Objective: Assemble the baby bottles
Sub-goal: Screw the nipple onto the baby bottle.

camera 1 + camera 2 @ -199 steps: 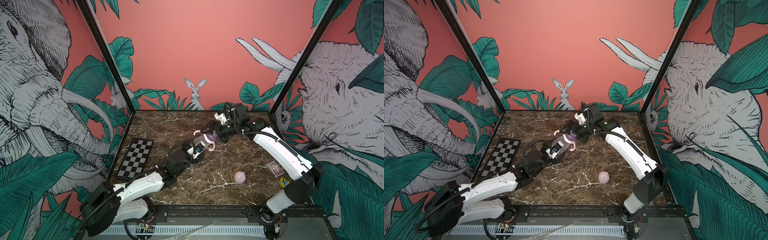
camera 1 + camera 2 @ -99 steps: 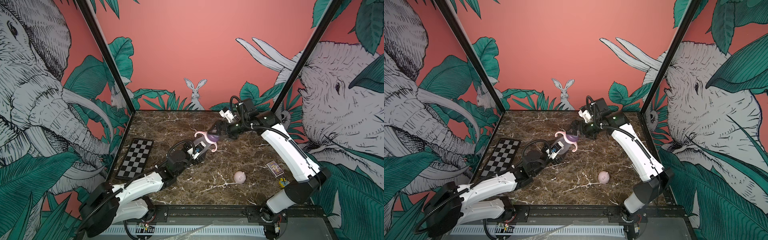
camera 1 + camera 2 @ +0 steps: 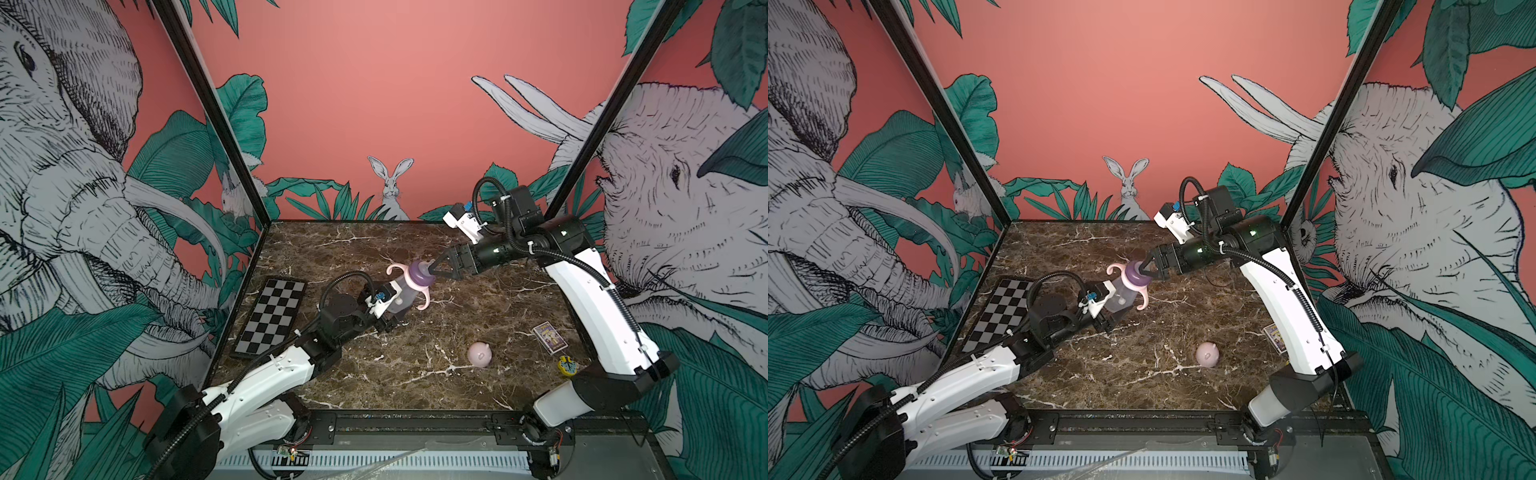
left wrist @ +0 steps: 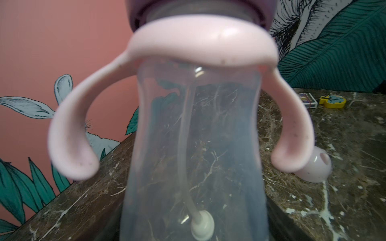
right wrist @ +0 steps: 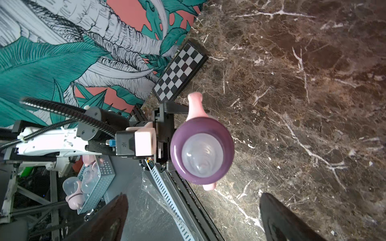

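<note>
Clear bottle [image 3: 402,296] sits clamped in left pincer [image 3: 392,308] (right pincer [image 3: 433,269] gapes).

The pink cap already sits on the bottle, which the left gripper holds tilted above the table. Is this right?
Not quite. The pink cap is not on the bottle; it lies by itself on the table, apart from the bottle, as both top views show. The left gripper does hold the bottle tilted above the table.
</note>
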Tool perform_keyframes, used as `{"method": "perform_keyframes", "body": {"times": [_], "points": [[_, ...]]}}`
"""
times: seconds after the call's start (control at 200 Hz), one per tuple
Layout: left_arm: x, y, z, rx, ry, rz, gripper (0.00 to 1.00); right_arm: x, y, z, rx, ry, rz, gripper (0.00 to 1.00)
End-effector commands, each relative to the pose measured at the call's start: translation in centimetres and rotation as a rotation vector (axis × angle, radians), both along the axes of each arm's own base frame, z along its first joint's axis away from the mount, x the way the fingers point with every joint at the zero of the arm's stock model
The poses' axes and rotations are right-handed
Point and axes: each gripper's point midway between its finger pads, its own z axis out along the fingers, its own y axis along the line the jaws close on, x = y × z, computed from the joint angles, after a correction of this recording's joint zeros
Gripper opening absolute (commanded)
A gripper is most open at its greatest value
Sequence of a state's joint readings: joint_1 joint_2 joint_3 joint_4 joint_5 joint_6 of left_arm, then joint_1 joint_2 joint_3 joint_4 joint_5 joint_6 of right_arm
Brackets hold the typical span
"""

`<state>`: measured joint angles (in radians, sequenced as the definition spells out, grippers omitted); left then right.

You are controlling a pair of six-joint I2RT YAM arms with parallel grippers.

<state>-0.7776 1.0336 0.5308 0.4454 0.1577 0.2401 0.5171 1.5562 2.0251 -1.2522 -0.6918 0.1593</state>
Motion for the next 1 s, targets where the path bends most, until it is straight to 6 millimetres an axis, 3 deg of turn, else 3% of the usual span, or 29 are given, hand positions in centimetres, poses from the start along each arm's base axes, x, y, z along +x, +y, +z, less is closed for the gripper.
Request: {"method": "perform_keyframes", "body": {"times": [0.0, 0.365, 0.995], "points": [[-1.1, -0.5, 2.4, -0.063, -0.008, -0.064, 0.47, -1.0, -0.1, 0.4, -0.02, -0.044, 0.105, 0.96], [-1.6, -0.6, 2.1, -0.039, 0.02, -0.094, 0.48, -0.5, 1.2, -3.7, -0.16, -0.01, 0.162, 0.91], [-1.6, -0.5, 2.2, -0.035, 0.008, -0.089, 0.48, -0.7, 2.5, -6.2, -0.17, 0.07, 0.205, 0.83]]}}
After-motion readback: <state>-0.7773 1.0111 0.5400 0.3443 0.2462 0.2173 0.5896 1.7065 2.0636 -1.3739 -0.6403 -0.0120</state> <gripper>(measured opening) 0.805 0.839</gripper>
